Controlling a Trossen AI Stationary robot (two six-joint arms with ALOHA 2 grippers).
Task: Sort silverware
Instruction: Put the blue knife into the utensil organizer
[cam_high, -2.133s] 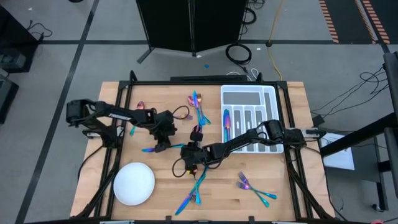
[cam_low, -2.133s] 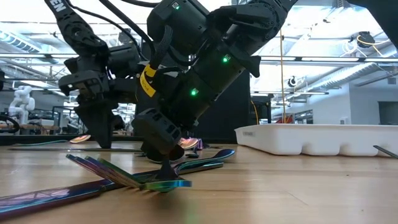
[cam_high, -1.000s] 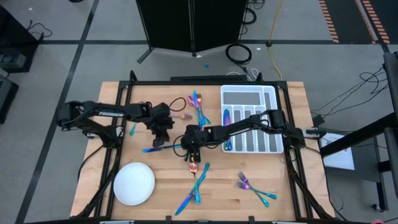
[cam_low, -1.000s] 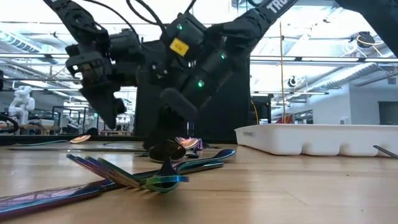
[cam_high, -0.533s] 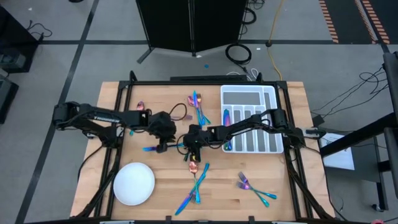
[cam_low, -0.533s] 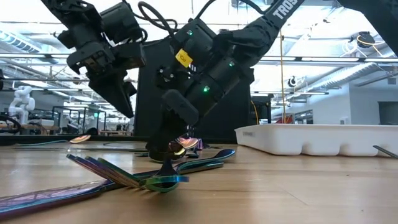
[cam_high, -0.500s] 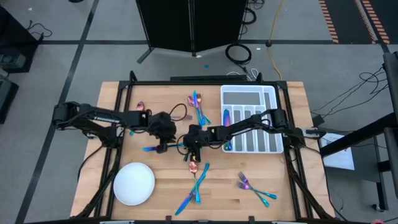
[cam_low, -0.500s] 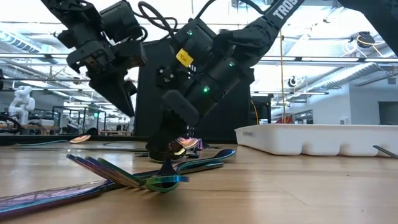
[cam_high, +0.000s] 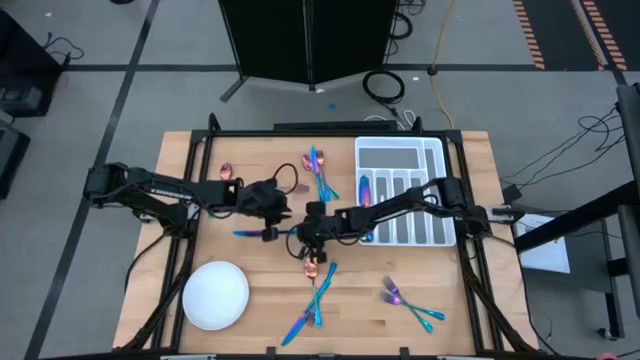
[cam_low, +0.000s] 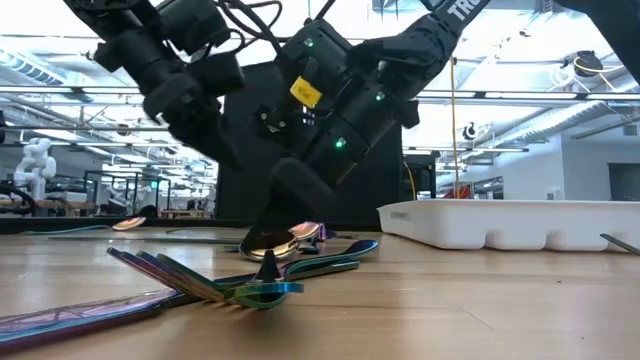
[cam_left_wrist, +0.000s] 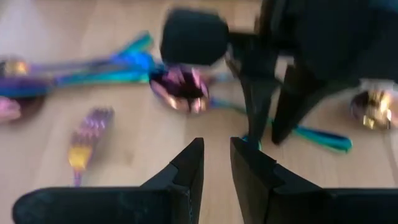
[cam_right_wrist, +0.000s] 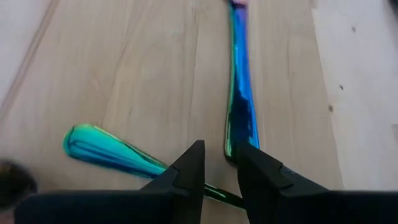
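The silverware lies scattered on the wooden table: a far cluster (cam_high: 318, 170), a teal piece (cam_high: 250, 233), a copper-bowled spoon (cam_high: 312, 268), a crossed pair (cam_high: 315, 300) and forks (cam_high: 405, 300). My right gripper (cam_right_wrist: 217, 165) stands low at mid-table, its fingers a narrow gap apart, with nothing between them. It is over a teal handle (cam_right_wrist: 106, 152) and beside the end of a blue piece (cam_right_wrist: 239, 99). My left gripper (cam_left_wrist: 216, 163) hovers just left of it, narrowly open and empty, pointing at the right gripper (cam_left_wrist: 273, 106). My right gripper comes down slanting over the teal handle, whose near part (cam_right_wrist: 214, 194) runs under its fingers. I cannot tell whether the fingers touch it. The handle lies flat on the table.
A white divided tray (cam_high: 395, 142) at the far right holds a few pieces. A round white plate (cam_high: 215, 295) sits near the left front corner. A spoon with a purple bowl (cam_left_wrist: 180, 93) and a fork (cam_left_wrist: 84, 140) lie ahead of the left gripper.
My left gripper has risen and swung toward the table's right, closer to the right gripper, turning as it went. Its fingers keep the same narrow gap.
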